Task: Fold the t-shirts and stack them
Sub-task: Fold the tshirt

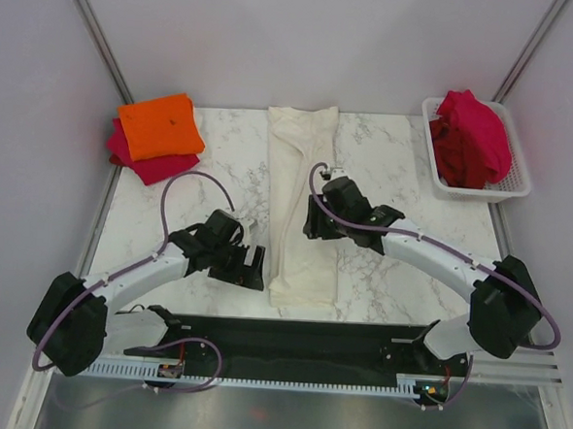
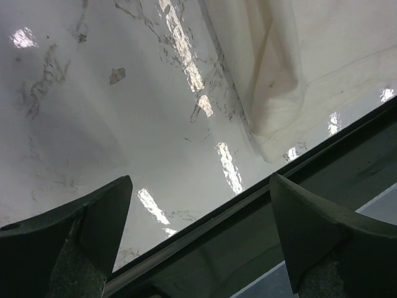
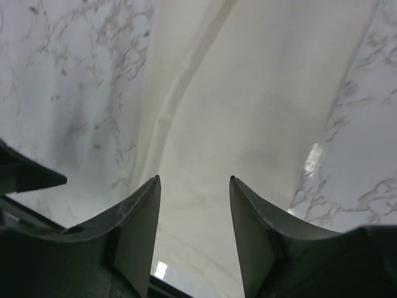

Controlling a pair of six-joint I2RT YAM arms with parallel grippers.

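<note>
The cream-white t-shirt lies folded into a long narrow strip down the middle of the table. It also shows in the left wrist view and the right wrist view. My left gripper is open and empty, low over the table just left of the strip's near end; in its own view the jaws stand wide apart. My right gripper is open and empty above the strip's middle, as its own view shows. The folded orange t-shirt lies on a folded crimson t-shirt at the back left.
A white mesh basket at the back right holds a heap of crimson t-shirts. The marble table ends at a dark rail by the arm bases. Grey walls enclose the back and sides.
</note>
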